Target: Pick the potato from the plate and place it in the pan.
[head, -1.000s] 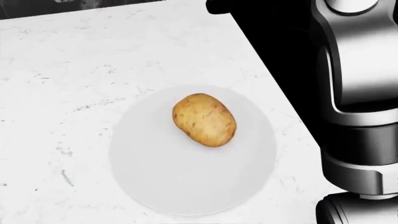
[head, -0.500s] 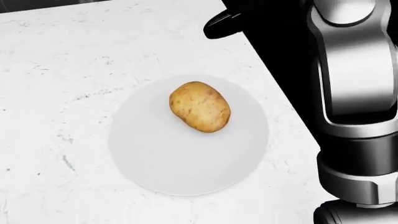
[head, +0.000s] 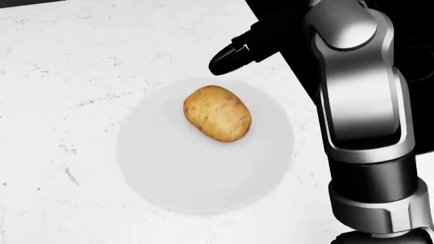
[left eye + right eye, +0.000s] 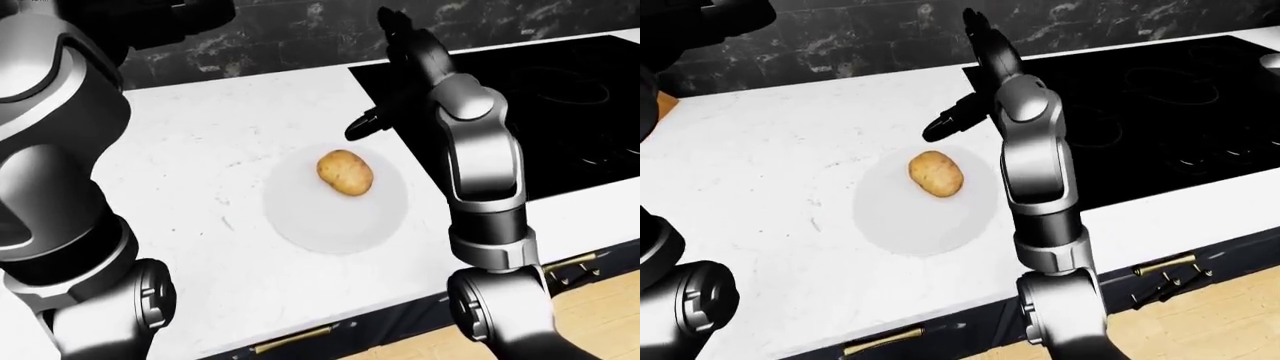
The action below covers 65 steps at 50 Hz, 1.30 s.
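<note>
A brown potato [image 3: 217, 113] lies on a round white plate [image 3: 169, 178] on the white marble counter. My right hand [image 4: 962, 79] hangs above the plate's upper right edge, at the cooktop's left rim. It is open, with its fingers spread. One dark finger [image 3: 227, 57] points left, just above and to the right of the potato, without touching it. My left arm [image 4: 60, 172] fills the left of the left-eye view. Its hand is a dark shape at the top edge, fingers unclear. No pan shows clearly.
A black cooktop [image 4: 1160, 97] lies to the right of the plate, with a small grey object [image 4: 1271, 61] at the right edge of the right-eye view. A dark marble wall [image 4: 860, 37] runs along the top. Below the counter edge are drawers with brass handles [image 4: 1160, 264].
My right arm has swung left into the head view, and its dark finger has come down-left toward the potato. The camera shifted a little; the potato still rests on the plate.
</note>
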Available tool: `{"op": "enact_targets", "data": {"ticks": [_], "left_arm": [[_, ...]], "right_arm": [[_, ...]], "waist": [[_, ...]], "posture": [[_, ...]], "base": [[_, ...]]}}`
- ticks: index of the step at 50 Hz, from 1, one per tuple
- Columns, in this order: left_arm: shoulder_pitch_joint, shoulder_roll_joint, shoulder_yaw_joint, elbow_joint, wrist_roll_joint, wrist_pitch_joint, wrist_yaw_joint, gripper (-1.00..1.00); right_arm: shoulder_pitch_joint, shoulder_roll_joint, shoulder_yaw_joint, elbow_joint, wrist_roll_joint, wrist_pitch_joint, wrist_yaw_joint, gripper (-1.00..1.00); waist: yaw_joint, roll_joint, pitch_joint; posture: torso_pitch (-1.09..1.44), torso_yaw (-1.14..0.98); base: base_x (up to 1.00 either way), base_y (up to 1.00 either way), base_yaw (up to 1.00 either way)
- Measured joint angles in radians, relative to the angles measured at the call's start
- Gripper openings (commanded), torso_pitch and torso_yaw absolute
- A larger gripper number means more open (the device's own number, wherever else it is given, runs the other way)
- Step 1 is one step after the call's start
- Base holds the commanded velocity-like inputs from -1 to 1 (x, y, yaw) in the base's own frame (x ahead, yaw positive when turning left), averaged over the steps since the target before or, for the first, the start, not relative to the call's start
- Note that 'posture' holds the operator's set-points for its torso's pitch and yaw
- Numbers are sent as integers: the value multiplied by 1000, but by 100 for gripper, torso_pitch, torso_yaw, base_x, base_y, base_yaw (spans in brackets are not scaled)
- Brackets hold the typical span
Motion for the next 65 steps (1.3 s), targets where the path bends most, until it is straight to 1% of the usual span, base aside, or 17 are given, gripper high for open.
{"op": "enact_targets", "data": {"ticks": [3, 5, 12, 20, 24, 29, 32, 39, 47, 52, 58, 59, 60, 61, 62, 63, 65], "left_arm": [[3, -1, -2, 5, 4, -4, -2, 100], [4, -2, -3, 6, 6, -3, -3, 100], [3, -4, -2, 4, 10, -4, -6, 100], [2, -5, -1, 1, 12, 0, -7, 100], [4, -5, -2, 4, 14, -2, -10, 100], [2, -7, -1, -4, 13, 3, -9, 100], [2, -6, -2, -6, 12, 2, -10, 100], [5, -7, -2, 0, 16, 1, -11, 100], [3, -10, -3, -2, 19, 2, -12, 100], [4, -11, -5, -1, 22, 0, -14, 100], [7, -12, -4, 3, 26, -1, -18, 100], [6, -12, -4, 3, 26, -1, -19, 100], [6, -12, -4, 2, 27, -1, -19, 100], [6, -12, -4, 2, 27, -2, -19, 100], [7, -12, -4, 3, 28, -4, -20, 100], [7, -12, -4, 4, 28, -5, -21, 100], [6, -13, -4, 4, 28, -4, -21, 100]], "right_arm": [[4, -14, -7, -37, 6, 26, 43, 100], [20, -27, 1, -79, 6, 50, 90, 100], [58, -35, 14, -166, 4, 111, 224, 100], [97, -29, 27, -197, -25, 117, 322, 100], [111, -11, 30, -172, -43, 87, 332, 100], [137, 27, 53, -132, -73, 42, 333, 100], [156, 38, 63, -139, -87, 32, 352, 100], [170, 38, 53, -168, -112, 28, 401, 100], [197, 38, 61, -171, -153, 18, 452, 100], [208, 43, 53, -129, -169, -8, 457, 100], [213, 41, 34, -75, -165, -42, 440, 100], [215, 41, 33, -67, -164, -48, 437, 95], [216, 41, 33, -60, -162, -51, 434, 65], [217, 40, 33, -57, -161, -53, 433, 18], [217, 40, 33, -56, -160, -53, 432, 16], [217, 40, 32, -55, -160, -54, 431, 8], [216, 39, 33, -57, -158, -55, 430, 11]], "waist": [[0, -1, 0], [-1, -3, -1], [-3, -4, 0], [-6, -2, 0], [-9, 0, -1], [-11, 3, -1], [-10, 5, 0], [-12, 5, -1], [-13, 6, -3], [-13, 8, -4], [-13, 8, -6], [-13, 8, -6], [-13, 8, -6], [-13, 8, -6], [-13, 8, -6], [-12, 8, -6], [-12, 8, -6]], "posture": [[0, 0], [0, 0], [0, 0], [0, 0], [0, 0], [0, 0], [0, 0], [0, 0], [0, 0], [0, 0], [0, 0], [0, 0], [0, 0], [0, 0], [0, 0], [0, 0], [0, 0]], "base": [[0, 0, 0], [0, 0, 0], [0, 0, 0], [0, 0, 0], [0, 0, 0], [0, 0, 0], [0, 0, 0], [0, 0, 0], [0, 0, 0], [0, 0, 0], [0, 0, 0], [0, 0, 0], [0, 0, 0], [0, 0, 0], [0, 0, 0], [0, 0, 0], [0, 0, 0]]}}
